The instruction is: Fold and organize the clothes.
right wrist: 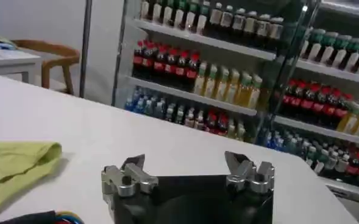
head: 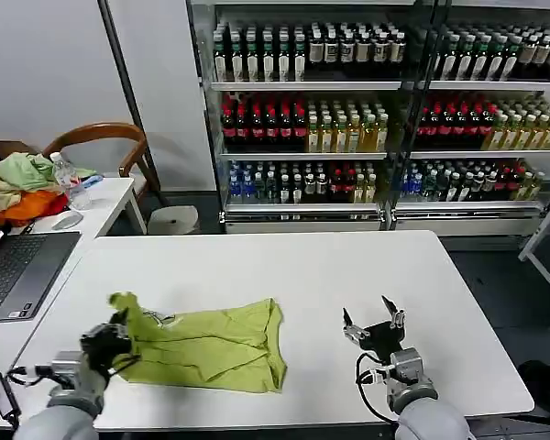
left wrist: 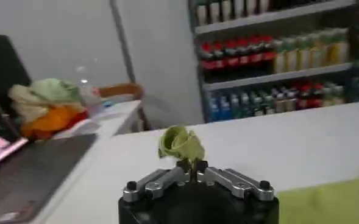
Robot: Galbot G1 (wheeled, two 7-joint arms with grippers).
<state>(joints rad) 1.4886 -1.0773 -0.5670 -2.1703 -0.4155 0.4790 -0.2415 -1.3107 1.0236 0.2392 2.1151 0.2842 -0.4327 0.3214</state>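
My left gripper point(head: 116, 335) has its jaws pinched on a corner of the T-shirt point(head: 211, 346), crumpled on the tabletop point(head: 257, 266) for folding. My right gripper point(head: 374, 323) waits beside it, jaws spread, empty.

Bare table point(head: 284, 266) ahead, open passage; laptop point(head: 18, 270) blocks left edge.

No lettering can be read anywhere. The bottles point(head: 302, 128) on the shelves carry labels — too small and soft to make out — and the laptop point(head: 18, 270) keys show no legible characters. The lime T-shirt point(head: 206, 344) shows no readable print or label patch.
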